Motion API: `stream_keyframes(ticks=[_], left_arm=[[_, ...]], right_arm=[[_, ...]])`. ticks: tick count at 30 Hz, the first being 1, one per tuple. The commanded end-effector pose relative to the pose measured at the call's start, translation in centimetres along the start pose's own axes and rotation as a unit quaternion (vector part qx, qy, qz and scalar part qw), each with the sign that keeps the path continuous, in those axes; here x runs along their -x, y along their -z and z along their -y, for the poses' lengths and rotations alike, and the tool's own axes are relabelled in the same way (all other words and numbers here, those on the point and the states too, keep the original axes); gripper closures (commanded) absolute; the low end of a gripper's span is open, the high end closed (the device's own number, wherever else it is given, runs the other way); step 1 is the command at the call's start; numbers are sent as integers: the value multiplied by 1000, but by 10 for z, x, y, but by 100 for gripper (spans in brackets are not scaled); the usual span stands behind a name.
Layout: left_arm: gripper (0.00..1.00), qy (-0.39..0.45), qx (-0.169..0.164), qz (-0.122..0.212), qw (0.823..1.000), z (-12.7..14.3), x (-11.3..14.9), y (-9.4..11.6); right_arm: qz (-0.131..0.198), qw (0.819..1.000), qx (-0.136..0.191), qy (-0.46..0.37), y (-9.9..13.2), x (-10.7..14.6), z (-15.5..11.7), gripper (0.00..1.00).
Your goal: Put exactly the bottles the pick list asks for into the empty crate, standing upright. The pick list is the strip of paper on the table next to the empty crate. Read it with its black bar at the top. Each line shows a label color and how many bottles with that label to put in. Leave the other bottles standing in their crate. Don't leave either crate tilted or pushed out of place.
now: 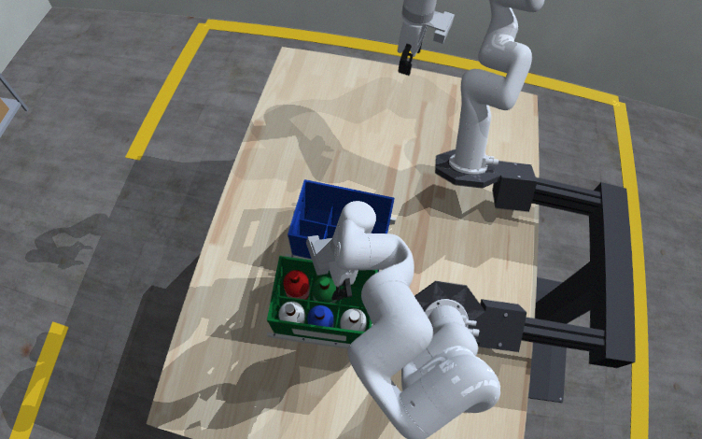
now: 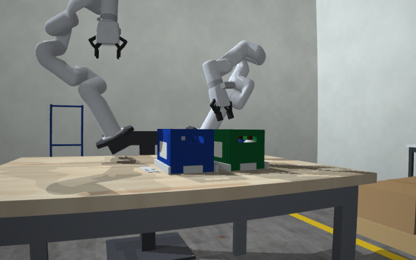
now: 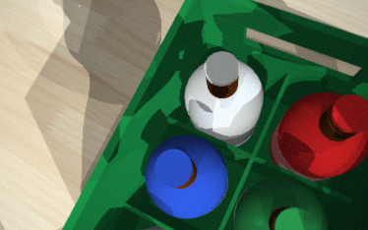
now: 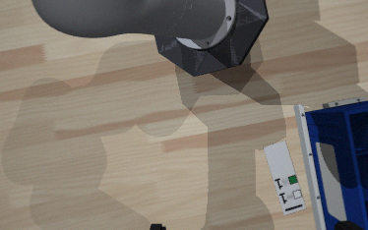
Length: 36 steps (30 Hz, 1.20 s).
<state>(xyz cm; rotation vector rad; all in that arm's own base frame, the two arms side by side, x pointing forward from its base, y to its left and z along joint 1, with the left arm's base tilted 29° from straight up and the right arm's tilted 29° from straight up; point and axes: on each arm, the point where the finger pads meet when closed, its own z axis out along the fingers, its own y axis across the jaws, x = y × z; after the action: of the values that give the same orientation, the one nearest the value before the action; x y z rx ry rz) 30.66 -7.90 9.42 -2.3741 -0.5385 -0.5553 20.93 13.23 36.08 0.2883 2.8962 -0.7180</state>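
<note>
The green crate (image 1: 274, 314) (image 2: 245, 154) (image 3: 109, 172) holds upright bottles: red (image 1: 296, 284) (image 3: 310, 143), green (image 1: 324, 290) (image 3: 256, 201), blue (image 1: 320, 317) (image 3: 202, 199) and two white, one at the corner (image 1: 291, 313) (image 3: 226, 115) and one nearer the arm (image 1: 354, 320). The remaining cell is partly hidden. The blue crate (image 1: 296, 242) (image 2: 191, 157) (image 4: 344, 147) stands upright; its visible cells are empty. The pick list (image 4: 278, 159) (image 2: 148, 169) appears to read white 1, green 1. My left gripper (image 1: 342, 292) (image 2: 224, 117) is open above the green crate. My right gripper (image 1: 412, 61) (image 2: 108, 57) is open, high above the table.
The crates stand side by side in low light-grey edge holders on the wooden table (image 1: 362, 129) (image 2: 101, 187). The left arm (image 1: 396, 310) hides part of both crates in the top view. Black arm mounts (image 1: 468, 173) (image 4: 231, 54) stand along the table's edge.
</note>
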Motion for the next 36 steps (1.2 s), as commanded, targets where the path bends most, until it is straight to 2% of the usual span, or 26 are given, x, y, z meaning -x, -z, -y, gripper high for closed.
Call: stream_keyframes(ticks=[1, 2, 14, 16, 31, 36], left_arm=[[0, 1, 2, 0, 1000, -1, -1, 1], [35, 1, 2, 0, 1000, 0, -2, 6], [35, 1, 2, 0, 1000, 8, -17, 63], [35, 1, 2, 0, 1000, 8, -17, 63], [35, 1, 2, 0, 1000, 18, -36, 135], [35, 1, 2, 0, 1000, 19, -39, 144]], right_arm=[[1, 1000, 1, 0, 1, 0, 0, 0], [1, 1000, 1, 0, 1, 0, 0, 0], [1, 1000, 1, 0, 1, 0, 0, 0], [1, 1000, 1, 0, 1, 0, 0, 0], [1, 1000, 1, 0, 1, 0, 0, 0], [1, 1000, 1, 0, 1, 0, 0, 0]])
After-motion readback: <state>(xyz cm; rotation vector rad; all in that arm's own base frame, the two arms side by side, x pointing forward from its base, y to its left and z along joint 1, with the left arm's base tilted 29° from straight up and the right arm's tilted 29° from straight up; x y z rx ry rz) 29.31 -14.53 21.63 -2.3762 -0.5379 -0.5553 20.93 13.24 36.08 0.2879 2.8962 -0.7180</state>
